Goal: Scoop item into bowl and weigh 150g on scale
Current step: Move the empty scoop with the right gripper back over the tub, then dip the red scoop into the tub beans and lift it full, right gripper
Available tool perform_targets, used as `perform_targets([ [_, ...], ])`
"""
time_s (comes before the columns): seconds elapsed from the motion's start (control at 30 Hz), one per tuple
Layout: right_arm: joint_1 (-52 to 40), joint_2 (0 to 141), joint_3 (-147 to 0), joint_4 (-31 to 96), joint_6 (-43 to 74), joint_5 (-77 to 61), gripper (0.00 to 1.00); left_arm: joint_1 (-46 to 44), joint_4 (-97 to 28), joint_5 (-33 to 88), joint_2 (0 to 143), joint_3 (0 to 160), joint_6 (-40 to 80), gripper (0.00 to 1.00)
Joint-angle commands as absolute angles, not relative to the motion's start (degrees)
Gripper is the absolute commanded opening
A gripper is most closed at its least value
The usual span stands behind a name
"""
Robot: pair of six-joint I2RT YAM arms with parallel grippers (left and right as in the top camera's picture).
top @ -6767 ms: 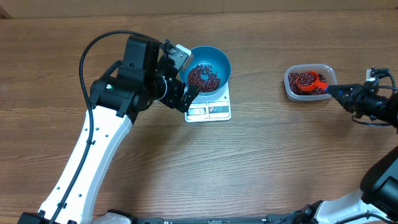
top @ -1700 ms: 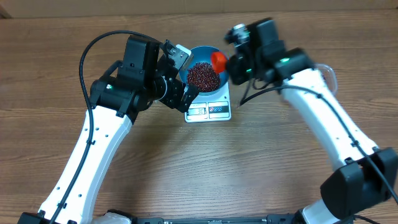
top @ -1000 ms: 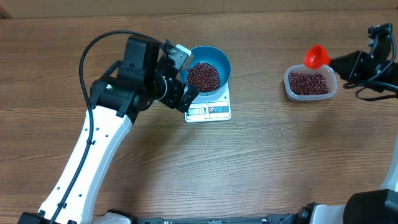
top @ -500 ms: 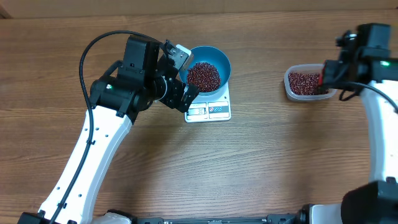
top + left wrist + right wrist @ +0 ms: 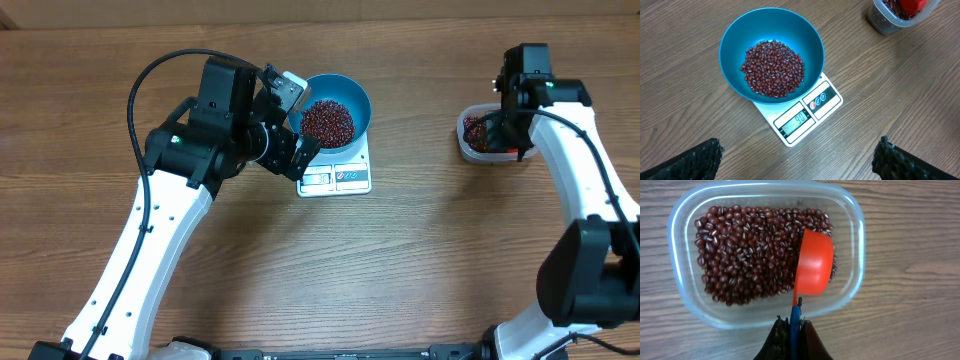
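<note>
The right claw (image 5: pixel 792 325) pinches a red scoop (image 5: pixel 814 262) (blue-handled) over beans (image 5: pixel 745 255) in the clear tub (image 5: pixel 858 240); left claw (image 5: pixel 800 160) spread beside the bowl (image 5: pixel 740 35) on the scale (image 5: pixel 827 102).

I see the round, deep bright-blue bowl (image 5: pixel 737 37) standing upright on the small flat white scale (image 5: pixel 807 111). In the overhead view it covers the scale's 12 o'clock end and overhangs it, leaving the display strip along the 6 o'clock edge uncovered and reading 90. A heap of tiny oval red-brown beans (image 5: pixel 772 67) lies in the bowl's bottom with the blue walls bare above it, and more of them fill the clear tub (image 5: pixel 856 240) well apart at the bowl's 3 o'clock.
</note>
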State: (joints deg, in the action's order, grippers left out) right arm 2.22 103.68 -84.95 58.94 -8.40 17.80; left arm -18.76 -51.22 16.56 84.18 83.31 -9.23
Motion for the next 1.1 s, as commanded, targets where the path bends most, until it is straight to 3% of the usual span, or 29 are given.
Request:
perform_targets([
  [0.0, 2.15, 104.49, -84.79, 58.15, -11.88, 17.19, 0.04, -18.87, -51.16, 17.43, 82.83, 84.16, -10.31, 1.00],
  [0.67, 2.70, 104.49, -84.79, 57.28, -19.86, -4.82, 0.04, -18.87, -51.16, 17.43, 82.83, 84.16, -10.31, 0.99],
  [1.07, 9.85, 104.51, -84.68, 58.43, -21.63, -18.24, 0.04, -18.87, -51.16, 17.43, 82.83, 84.16, -10.31, 1.00],
])
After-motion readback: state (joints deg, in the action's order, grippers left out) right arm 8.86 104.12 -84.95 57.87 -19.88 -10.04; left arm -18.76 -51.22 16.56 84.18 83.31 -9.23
